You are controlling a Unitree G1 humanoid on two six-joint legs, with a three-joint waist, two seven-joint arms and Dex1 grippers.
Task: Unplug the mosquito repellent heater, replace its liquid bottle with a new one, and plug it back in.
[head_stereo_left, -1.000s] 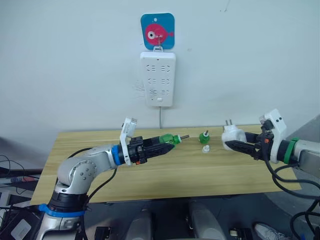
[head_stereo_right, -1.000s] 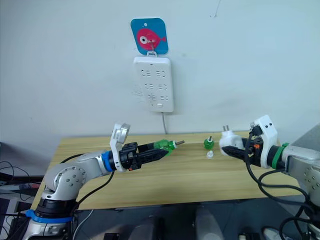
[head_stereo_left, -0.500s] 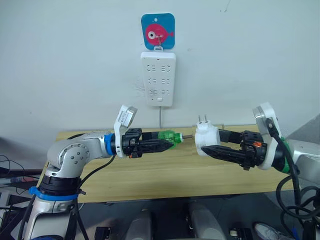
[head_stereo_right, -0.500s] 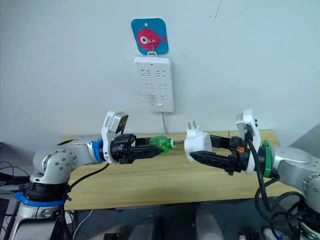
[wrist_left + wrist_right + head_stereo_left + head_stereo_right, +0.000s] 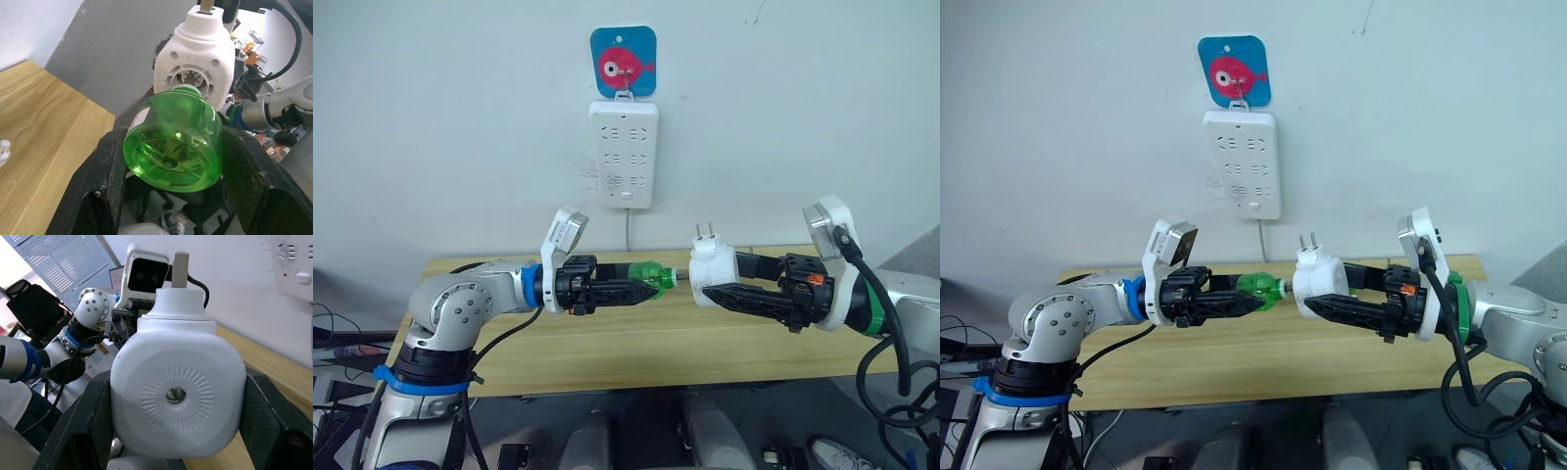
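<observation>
- My left hand (image 5: 641, 287) is shut tight on the green bottle (image 5: 648, 275), held up in the air over the desk (image 5: 636, 338), abt the middle.
- My right hand (image 5: 717, 284) is clamped on the mosquito repellent heater (image 5: 714, 265), prongs pointing up. It's also up in the air, just beside the bottle.
- Bottle neck is right at the heater's open hole. In the left wrist view it looks like it's touching or just going in. Can't tell how deep.
- Step now, I think: get the bottle into the heater.
- To do it well: keep bottle & heater in one straight line, push slow, then twist to screw it in. If it's tilted the thread could jam or the wick could bend.
- Don't squeeze harder, the bottle is thin plastic & may slip or squash.
- Desk is light wood, set against the wall.
- A small clear cap (image 5: 4, 148) sits on the wood, far from the hands.
- Wall is plain white. A white power strip (image 5: 624, 155) hangs on it under a blue fish hook (image 5: 623, 61), w/ its cord going down behind the back edge of the desk.
</observation>
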